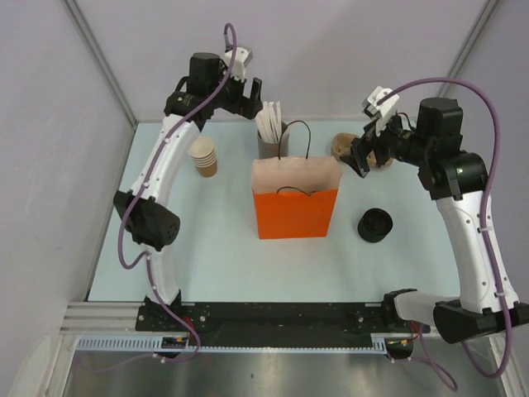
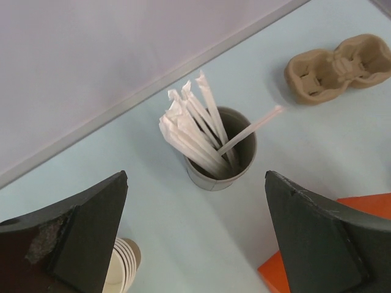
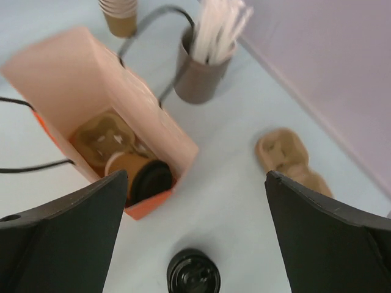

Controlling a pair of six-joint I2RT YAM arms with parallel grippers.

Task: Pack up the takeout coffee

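The takeout coffee point(image 3: 124, 165), a tan-brown paper cup with a black lid point(image 3: 150, 180), sits inside the orange paper bag point(image 3: 73, 73). Whether it stands upright cannot be determined. It rests beside a moulded cardboard carrier point(image 3: 102, 137) at the bag bottom.

The bag stands open at mid-surface, with its black cord handles point(image 1: 296, 132) raised. Just behind it is a grey cup point(image 2: 223, 152) holding white wrapped sticks point(image 2: 195, 128).

- Left of the bag: a stack of nested brown cups point(image 1: 203, 156).
- Behind and right of the bag: a second cardboard carrier point(image 2: 339, 67).
- Right of the bag: a round black lid piece point(image 1: 375, 224).

The left fingers point(image 2: 79, 238) are spread wide and empty above the grey cup. The right fingers point(image 3: 67, 232) are likewise spread and empty.

The surface point(image 1: 207, 265) is pale blue, enclosed by plain pale walls point(image 1: 347, 50).
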